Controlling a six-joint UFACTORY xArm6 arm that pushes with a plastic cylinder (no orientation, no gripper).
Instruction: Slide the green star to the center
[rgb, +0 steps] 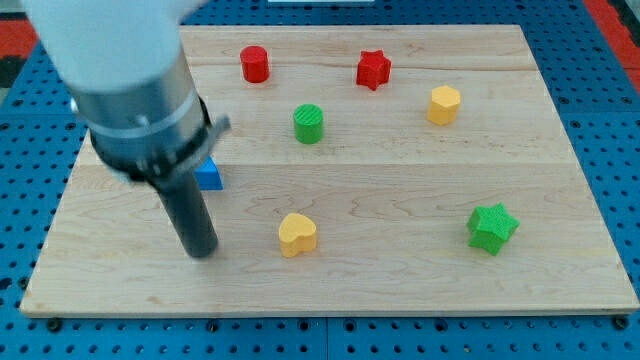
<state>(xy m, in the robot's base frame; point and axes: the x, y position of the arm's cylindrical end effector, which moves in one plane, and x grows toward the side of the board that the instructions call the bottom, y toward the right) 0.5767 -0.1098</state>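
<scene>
Standing at the desk's (400, 310) lower left, my tip (201, 252), a bare rod holding nothing, has the green star (492, 227) well apart toward the view's right, beyond the yellow heart (297, 234).

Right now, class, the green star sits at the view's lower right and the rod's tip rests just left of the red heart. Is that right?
One error: the heart is yellow, not red. The camera view shows my tip just left of it, apart, and the green star at the view's lower right.

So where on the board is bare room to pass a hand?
Widest bare patch: the middle, between green cylinder, yellow heart and green star. The bottom edge is free too. It is crowded at the view's left, where my tip stands below the blue block.
</scene>
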